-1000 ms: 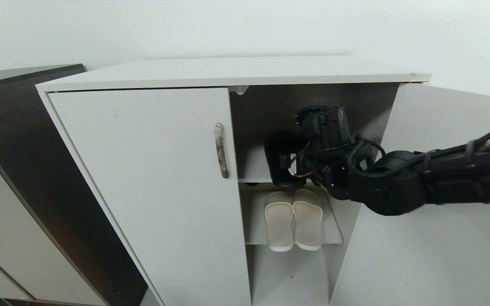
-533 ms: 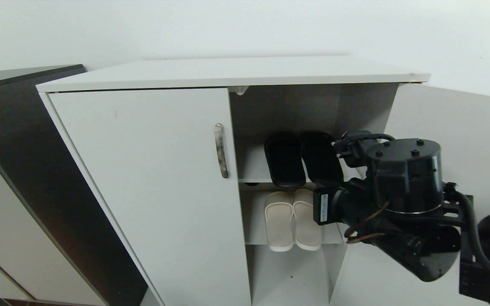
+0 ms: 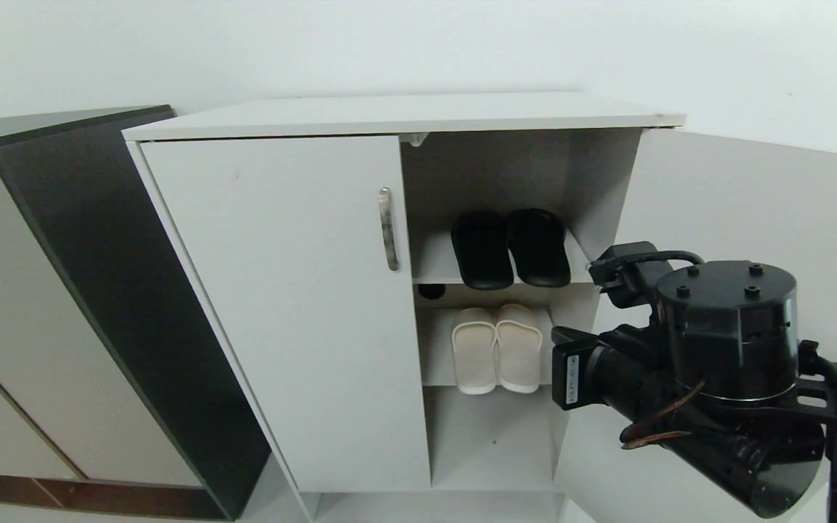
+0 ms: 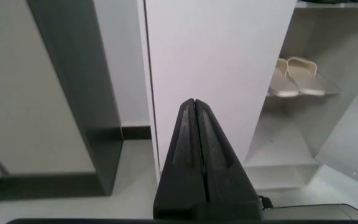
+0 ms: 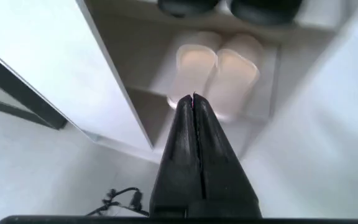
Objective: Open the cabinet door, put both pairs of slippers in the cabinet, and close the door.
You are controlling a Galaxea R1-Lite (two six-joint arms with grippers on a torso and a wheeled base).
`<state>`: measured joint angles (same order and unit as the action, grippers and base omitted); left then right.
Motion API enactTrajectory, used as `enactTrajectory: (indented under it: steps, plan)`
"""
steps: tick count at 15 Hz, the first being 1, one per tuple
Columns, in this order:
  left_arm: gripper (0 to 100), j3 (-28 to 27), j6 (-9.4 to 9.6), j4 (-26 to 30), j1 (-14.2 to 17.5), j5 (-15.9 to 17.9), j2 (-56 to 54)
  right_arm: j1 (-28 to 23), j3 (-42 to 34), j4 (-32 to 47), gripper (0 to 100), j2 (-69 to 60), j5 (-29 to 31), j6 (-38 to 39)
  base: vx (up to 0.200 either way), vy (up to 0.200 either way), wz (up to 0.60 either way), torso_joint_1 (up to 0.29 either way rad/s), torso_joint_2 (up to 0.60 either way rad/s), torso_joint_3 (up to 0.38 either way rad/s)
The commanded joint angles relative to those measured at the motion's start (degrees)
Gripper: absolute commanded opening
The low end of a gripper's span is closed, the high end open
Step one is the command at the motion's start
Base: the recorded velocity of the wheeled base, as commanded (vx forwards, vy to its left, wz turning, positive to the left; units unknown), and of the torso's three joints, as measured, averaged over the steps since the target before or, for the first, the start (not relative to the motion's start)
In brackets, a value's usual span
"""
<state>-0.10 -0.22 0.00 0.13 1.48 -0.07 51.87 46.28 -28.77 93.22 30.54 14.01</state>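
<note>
step: both pairs look stowed, door left | black slippers (image 3: pixel 509 248) on upper shelf (image 3: pixel 433 270), white slippers (image 3: pixel 497 349) underneath | right end effector (image 5: pixel 193 99) clenched, empty, outside cabinet (image 3: pixel 404 115) | next: swing open door (image 3: pixel 738 203) shut, I'd guess

Black-sided unit (image 3: pixel 120 305), white wall (image 3: pixel 418 43), pale floor (image 5: pixel 36 174)

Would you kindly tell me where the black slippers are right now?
In the head view, the black slippers sit side by side on the upper shelf of the cabinet, in its open right half, directly above the white slippers.
</note>
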Motion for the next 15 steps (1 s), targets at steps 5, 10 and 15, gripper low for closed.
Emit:
enactTrajectory:
  steps: [5, 10, 15]
  plan:
    - [0, 0.01, -0.04, 0.0, 0.04, 0.02, 0.07, 0.34, -1.36, -2.17, 0, 0.12, -0.13, -0.03, -0.2, 0.0, 0.0, 0.0, 0.0, 0.002]
    - [0, 0.01, -0.04, 0.0, 0.04, 0.02, 0.07, 0.25, -2.86, -4.63, 0, 0.65, -1.01, 0.06, -0.2, 0.0, 0.0, 0.003, 0.0, 0.002]
    - [0, 0.01, -0.04, 0.0, 0.04, 0.02, 0.07, -0.37, -3.74, -5.07, 0, 0.73, -1.27, -0.21, -0.12, 0.0, 0.0, 0.0, 0.0, 0.002]
